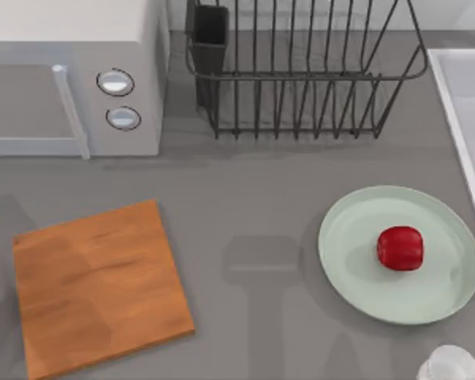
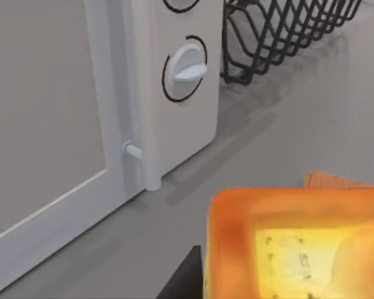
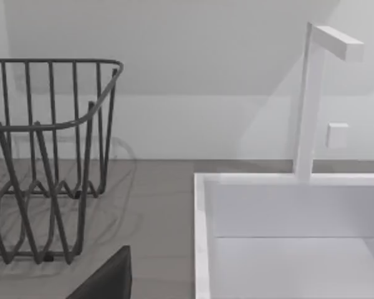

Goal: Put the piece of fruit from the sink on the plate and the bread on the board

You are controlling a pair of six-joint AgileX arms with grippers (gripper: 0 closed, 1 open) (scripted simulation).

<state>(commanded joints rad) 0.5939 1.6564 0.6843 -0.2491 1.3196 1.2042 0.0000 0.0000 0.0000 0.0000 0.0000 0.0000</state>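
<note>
On plate (image 1: 356, 269): fruit (image 1: 400, 248) centred | board (image 1: 95, 285) bare | bread (image 2: 299, 249) beside left tool, grip unclear

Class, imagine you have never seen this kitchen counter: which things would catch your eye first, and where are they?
The glossy red piece of fruit stands out first, sitting on the pale green plate at the right of the counter. Next comes the bare orange-brown board at the left, below the microwave. In the left wrist view, the toasted bread looms close, near the microwave's door.
</note>
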